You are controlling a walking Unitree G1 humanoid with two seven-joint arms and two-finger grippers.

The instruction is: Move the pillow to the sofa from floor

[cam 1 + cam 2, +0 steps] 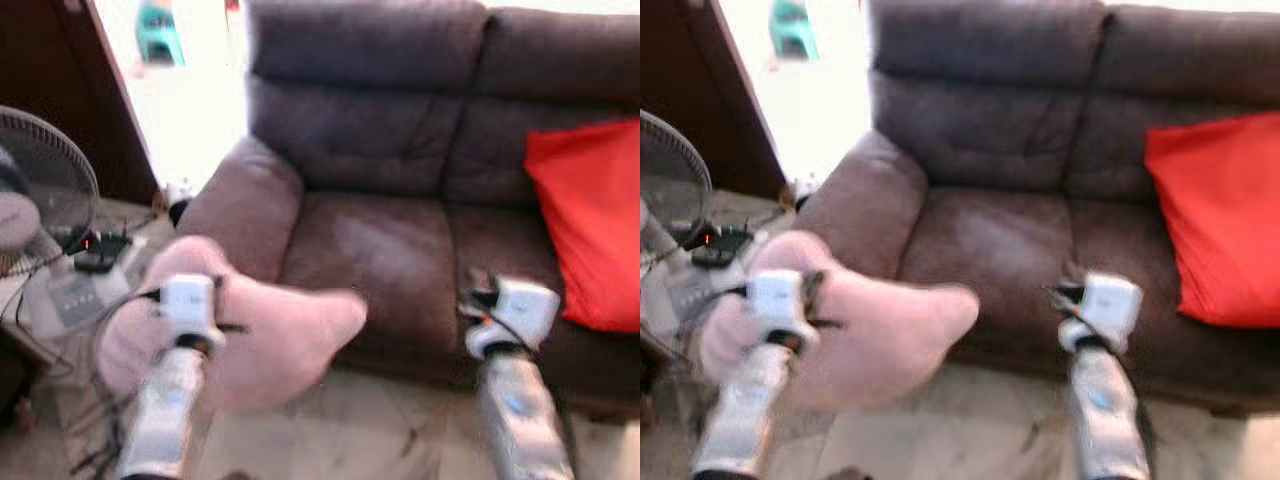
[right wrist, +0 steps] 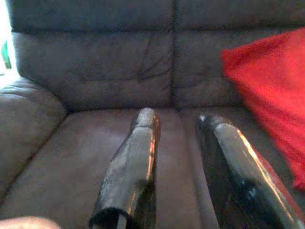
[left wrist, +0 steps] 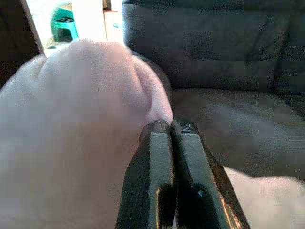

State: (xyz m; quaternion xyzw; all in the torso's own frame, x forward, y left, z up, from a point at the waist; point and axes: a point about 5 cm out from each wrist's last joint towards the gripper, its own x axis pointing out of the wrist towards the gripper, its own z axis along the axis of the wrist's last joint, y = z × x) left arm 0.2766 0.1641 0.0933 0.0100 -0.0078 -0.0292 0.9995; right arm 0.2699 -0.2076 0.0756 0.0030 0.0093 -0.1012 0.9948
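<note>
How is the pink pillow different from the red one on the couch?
The pink pillow is pale and hangs in front of the sofa's armrest, pinched in the left gripper; the red pillow is bright and leans against the sofa backrest, untouched. The pink one looks crumpled, the red one flatter. Both look soft.

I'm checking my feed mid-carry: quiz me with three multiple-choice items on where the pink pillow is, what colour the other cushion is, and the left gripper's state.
1. Where is the pink pillow?
A. lying on the sofa seat
B. held up in front of the sofa's armrest
C. under the fan

2. What colour is the cushion on the sofa?
A. red
B. green
C. white

3. What is the left gripper doing?
A. open, empty
B. shut on the pillow
C. resting on the seat

Answers: 1 B, the left arm carries it short of the seat. 2 A, plainly red. 3 B, fingers pressed together against pink fabric.
</note>
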